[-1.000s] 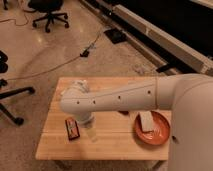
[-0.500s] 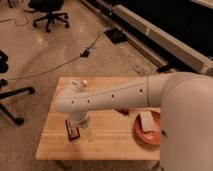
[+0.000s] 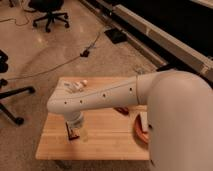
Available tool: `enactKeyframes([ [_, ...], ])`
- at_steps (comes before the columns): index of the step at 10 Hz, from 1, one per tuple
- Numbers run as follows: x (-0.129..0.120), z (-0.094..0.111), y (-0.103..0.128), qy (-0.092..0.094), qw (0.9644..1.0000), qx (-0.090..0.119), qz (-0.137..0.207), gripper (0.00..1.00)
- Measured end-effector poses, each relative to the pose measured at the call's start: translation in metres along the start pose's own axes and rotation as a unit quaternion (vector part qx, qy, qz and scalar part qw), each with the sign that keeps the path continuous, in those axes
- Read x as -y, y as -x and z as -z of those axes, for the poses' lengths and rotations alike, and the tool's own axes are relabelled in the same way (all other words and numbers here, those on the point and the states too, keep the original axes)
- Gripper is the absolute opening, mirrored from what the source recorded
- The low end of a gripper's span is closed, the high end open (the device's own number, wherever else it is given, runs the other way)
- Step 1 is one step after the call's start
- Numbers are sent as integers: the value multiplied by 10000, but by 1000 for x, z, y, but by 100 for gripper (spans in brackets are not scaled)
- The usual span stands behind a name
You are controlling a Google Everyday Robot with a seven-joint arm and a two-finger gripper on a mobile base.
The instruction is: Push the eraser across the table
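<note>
Camera view. Eraser (image 3: 72, 134) lies flat on the surface (image 3: 107, 145), in the picture-left part of the plank top and closer to the near edge than to the far one. Tool (image 3: 76, 129) hangs from the white arm (image 3: 100, 97) directly over the eraser, pointing down, released and grasping nothing; contact with the eraser cannot be judged. Picture-right of the eraser: bare planks up to an orange plate (image 3: 138, 131) at the edge of the robot's body. A dark-red oblong item (image 3: 121, 110) shows beyond the eraser, partly under the arm. White bottle (image 3: 73, 86) lies well apart from the eraser, near the far edge. Picture-left of the eraser: a short strip of wood, then the side edge. Room: pale speckled floor, a cable (image 3: 60, 64) running far beyond the eraser, a black office chair (image 3: 49, 15) further back, another chair base (image 3: 10, 97) beyond the side edge.
</note>
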Motion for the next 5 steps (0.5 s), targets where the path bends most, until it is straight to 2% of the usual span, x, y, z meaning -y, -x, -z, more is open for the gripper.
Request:
enactKeyframes([
  [5, -4, -9, -5, -14, 10000, -17, 78, 80],
])
